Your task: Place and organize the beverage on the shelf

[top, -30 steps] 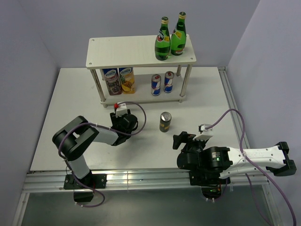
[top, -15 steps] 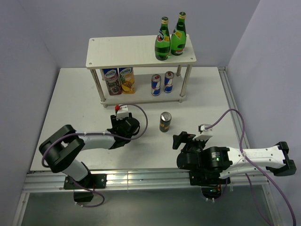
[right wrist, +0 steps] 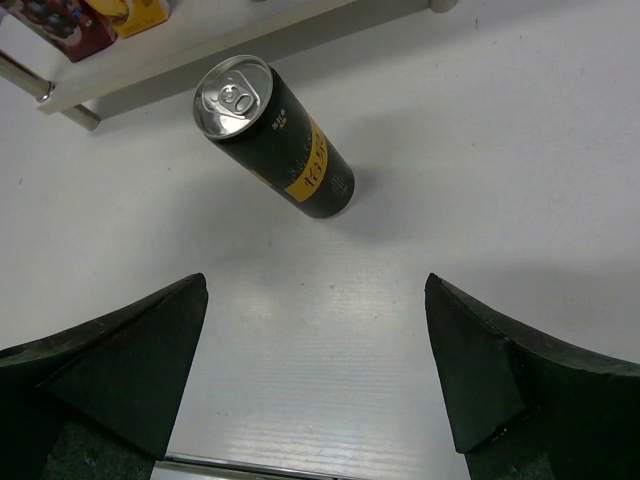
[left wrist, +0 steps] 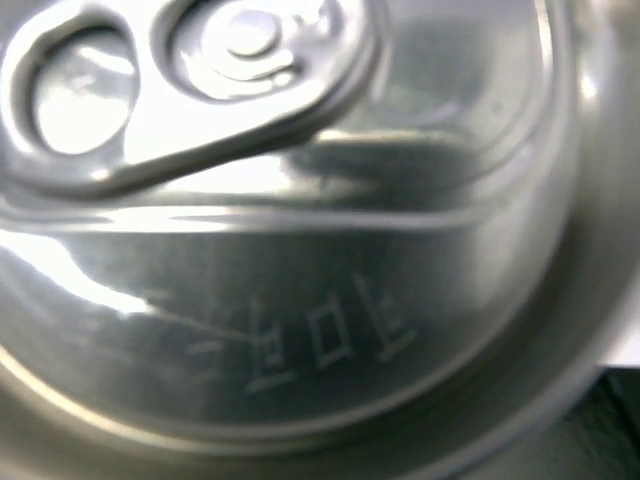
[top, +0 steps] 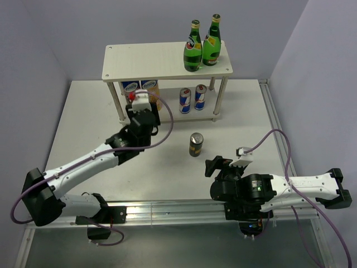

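The shelf (top: 156, 61) stands at the back with two green bottles (top: 193, 47) on its top board and two blue-and-silver cans (top: 192, 99) on the lower one. A dark can with a yellow label (top: 196, 144) (right wrist: 275, 135) stands upright on the table before the shelf. My left gripper (top: 143, 116) reaches to the shelf's lower left, shut on a can whose silver lid (left wrist: 270, 200) fills the left wrist view; its label and my fingers are hidden. My right gripper (top: 215, 165) (right wrist: 315, 285) is open on the near side of the dark can, apart from it.
Two colourful fruit-print cartons (top: 150, 89) stand at the left of the lower board, partly behind my left wrist. The lower board's edge (right wrist: 200, 50) runs just behind the dark can. Walls close in the table (top: 83, 123) on the left, the right and the back.
My left arm has unfolded, carrying its gripper from the table's middle up to the front of the shelf's lower left. The right arm and the dark can have not moved.
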Controlling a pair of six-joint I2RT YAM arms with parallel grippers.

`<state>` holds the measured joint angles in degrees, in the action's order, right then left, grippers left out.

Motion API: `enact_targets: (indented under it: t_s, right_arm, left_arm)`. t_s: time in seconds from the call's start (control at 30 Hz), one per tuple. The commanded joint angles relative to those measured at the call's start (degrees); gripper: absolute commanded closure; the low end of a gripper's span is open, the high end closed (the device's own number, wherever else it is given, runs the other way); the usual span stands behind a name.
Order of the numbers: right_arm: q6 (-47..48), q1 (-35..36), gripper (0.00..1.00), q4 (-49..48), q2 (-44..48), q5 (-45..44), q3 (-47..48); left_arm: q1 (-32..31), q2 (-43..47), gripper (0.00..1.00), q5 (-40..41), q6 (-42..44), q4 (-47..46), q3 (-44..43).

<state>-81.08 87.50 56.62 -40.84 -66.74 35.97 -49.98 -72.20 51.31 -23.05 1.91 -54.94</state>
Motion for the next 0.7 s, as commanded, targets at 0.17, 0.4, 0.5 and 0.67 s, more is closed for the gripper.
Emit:
enact_targets:
  t_s: [0.17, 0.4, 0.5, 0.67]
  right_arm:
    - [-1.19, 0.39, 0.04, -0.19, 0.50, -2.78, -0.19]
    - [-0.66, 0.39, 0.04, -0.81, 1.73, -2.61, -0.72]
    - [-0.40, 0.39, 0.04, -1.16, 2.17, -2.52, -0.90]
    - [-0.92, 0.56, 0.05, -0.64, 2.26, -2.61, -0.81]
  left_arm:
    - [8.74, -2.84, 1.00, -6.56, 16.28, 0.89, -28.36]
    - [18.59, -12.68, 0.99, -17.10, 13.82, 6.52, -43.39]
    - [22.02, -16.72, 0.99, -19.05, 13.03, 8.46, -47.26]
    - [26.33, -20.60, 0.99, -22.13, 11.54, 9.69, -49.74]
